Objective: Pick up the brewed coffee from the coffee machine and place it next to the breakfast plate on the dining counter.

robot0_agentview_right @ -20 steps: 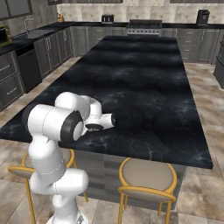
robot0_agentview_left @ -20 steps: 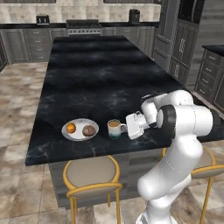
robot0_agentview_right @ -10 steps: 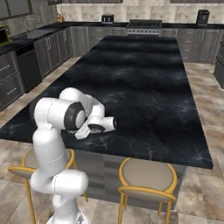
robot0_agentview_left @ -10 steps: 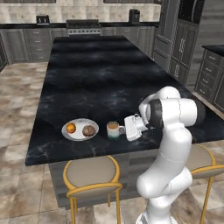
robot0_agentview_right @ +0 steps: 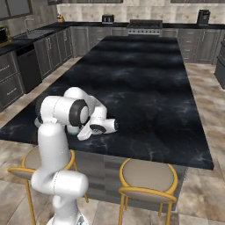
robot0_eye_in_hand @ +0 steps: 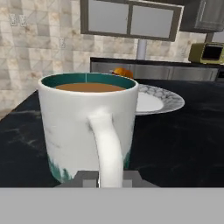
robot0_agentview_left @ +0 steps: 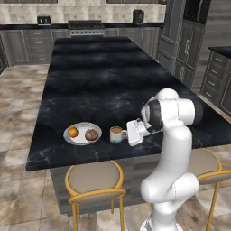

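The small white mug of light brown coffee (robot0_agentview_left: 118, 134) stands upright on the black white-veined marble counter (robot0_agentview_left: 99, 81), near its front edge and just right of the small round grey-white plate (robot0_agentview_left: 82, 134). Mug and plate sit close together but apart. In the hand view the mug (robot0_eye_in_hand: 89, 127) has a teal inner rim, a faint teal-green smear at its base and a plain white handle that faces the camera; the coffee reaches almost to the brim.

The left base view shows the plate bearing an orange fruit (robot0_agentview_left: 73, 132) on the left and a brown bun (robot0_agentview_left: 91, 134) on the right, and the tool (robot0_agentview_left: 130, 132) level with the mug at its handle side. Whether the tool is spread or pinching the handle cannot be told: the finger tips (robot0_eye_in_hand: 89, 177) sit low at either side of the handle's base, mostly cut off.

From the hand view the plate's patterned rim (robot0_eye_in_hand: 166, 99) peeks out behind the mug, with the orange fruit (robot0_eye_in_hand: 123, 72) beyond it. In the right base view the white arm (robot0_agentview_right: 70, 114) covers mug and plate, while gold-framed round stools (robot0_agentview_right: 148, 178) stand below the counter edge.
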